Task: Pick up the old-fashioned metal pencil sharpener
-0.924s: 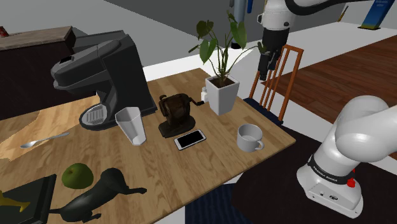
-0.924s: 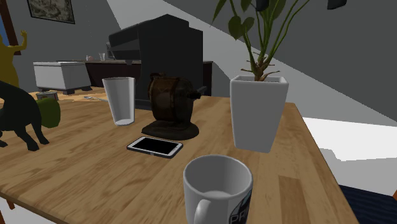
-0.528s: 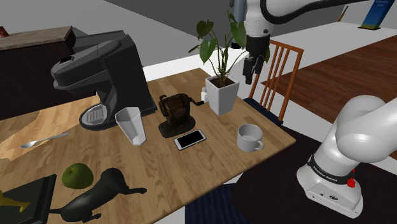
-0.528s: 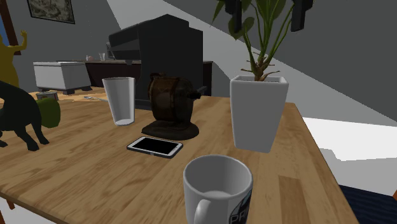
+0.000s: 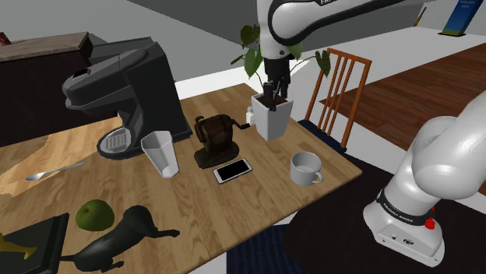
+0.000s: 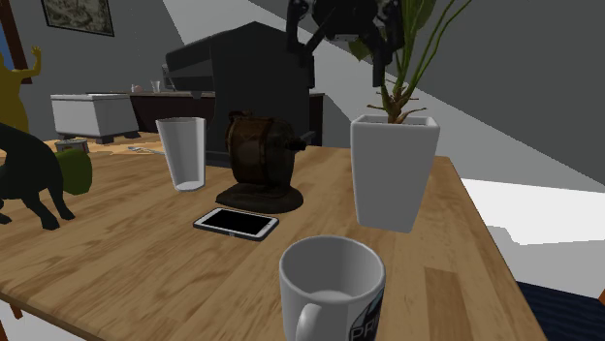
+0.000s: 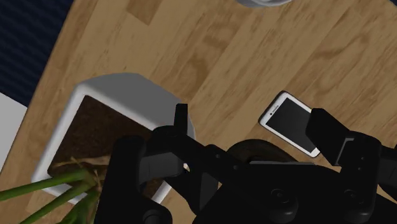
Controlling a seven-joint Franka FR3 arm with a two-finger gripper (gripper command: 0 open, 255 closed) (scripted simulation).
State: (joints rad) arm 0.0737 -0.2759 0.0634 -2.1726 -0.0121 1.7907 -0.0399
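Wood-grain table [image 5: 327, 167]; dark, dull metal sharpener [image 5: 217, 138]

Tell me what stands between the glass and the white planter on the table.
The dark brown crank pencil sharpener stands between the glass and the planter; the shoulder and second exterior views both show it.

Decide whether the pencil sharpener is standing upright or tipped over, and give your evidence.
Upright: the pencil sharpener sits on its flat dark base on the table, its round body above, beside the phone.
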